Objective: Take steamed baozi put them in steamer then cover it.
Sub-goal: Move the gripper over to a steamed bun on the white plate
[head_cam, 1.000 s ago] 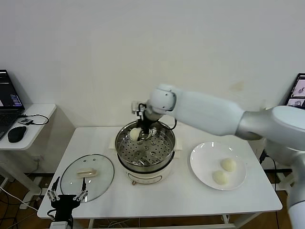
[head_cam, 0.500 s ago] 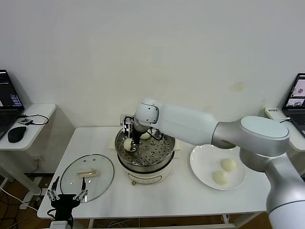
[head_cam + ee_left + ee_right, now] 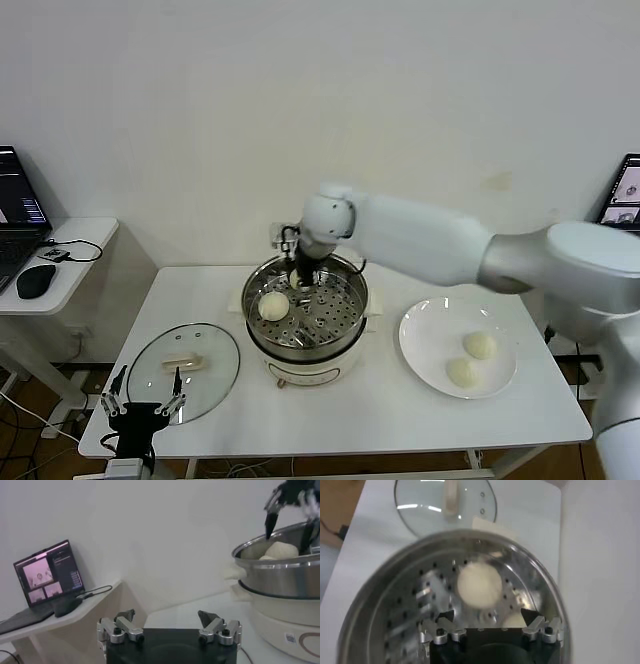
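Steamer (image 3: 305, 325): polished, reflective metal wall, perforated metal tray; glossy white plastic-looking base. Baozi (image 3: 273, 305): matt, smooth dough skin. Lid (image 3: 184, 371): clear glass, glossy, with metal rim and cream handle. Plate (image 3: 432, 320): glossy white. Table (image 3: 360, 420): matt white.

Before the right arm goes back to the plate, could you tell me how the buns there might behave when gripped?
The two baozi on the plate look soft and smooth, so probably squashable under tight jaws. Being rounded, they may roll if nudged.

Right claw (image 3: 300, 272) spread wide, pointing down; left claw (image 3: 140, 408) parked — open.
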Tool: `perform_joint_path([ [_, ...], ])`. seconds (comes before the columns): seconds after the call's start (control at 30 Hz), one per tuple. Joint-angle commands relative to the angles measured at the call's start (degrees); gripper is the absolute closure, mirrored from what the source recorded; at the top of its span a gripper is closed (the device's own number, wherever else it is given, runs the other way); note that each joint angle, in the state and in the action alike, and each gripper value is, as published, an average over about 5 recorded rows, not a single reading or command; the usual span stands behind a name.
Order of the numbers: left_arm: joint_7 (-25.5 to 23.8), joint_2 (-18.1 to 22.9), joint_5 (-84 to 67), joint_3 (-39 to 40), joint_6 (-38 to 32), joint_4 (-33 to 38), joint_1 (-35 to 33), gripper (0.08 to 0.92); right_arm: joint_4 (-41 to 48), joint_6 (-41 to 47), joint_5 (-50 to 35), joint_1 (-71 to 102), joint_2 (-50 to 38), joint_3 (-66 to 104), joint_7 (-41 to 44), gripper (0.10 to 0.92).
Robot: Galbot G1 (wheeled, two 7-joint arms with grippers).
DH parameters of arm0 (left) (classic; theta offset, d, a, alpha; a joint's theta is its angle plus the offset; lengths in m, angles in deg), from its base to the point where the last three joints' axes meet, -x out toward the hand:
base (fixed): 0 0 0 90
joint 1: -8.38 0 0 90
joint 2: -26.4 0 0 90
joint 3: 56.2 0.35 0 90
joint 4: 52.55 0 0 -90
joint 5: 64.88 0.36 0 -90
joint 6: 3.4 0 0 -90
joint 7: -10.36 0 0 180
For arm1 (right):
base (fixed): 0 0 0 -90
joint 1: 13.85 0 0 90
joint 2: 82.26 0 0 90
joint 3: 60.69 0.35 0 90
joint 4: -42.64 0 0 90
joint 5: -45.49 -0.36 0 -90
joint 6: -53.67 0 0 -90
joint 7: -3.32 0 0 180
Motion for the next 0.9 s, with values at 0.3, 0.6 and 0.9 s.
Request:
perform_joint_path([
  [0.3, 0.0, -0.4, 1.4, 1.9, 0.1, -0.2, -0.5, 0.177, -22.0, -11.7, 16.5, 10.3, -41.7, 8.2, 7.7, 0.203],
  [0.6, 0.1, 0.1, 2.6, 2.7, 0.0, -0.7, -1.1, 0.177, -21.1, -13.8, 26.7, 31.9, -46.7, 21.4, 6.1, 0.203],
  [0.9, 0.2, 0.7, 3.1, 2.7, 0.0, -1.5, -1.5, 0.177, -17.6, -13.9, 29.7, 36.3, -43.0, 22.0, 4.8, 0.203],
])
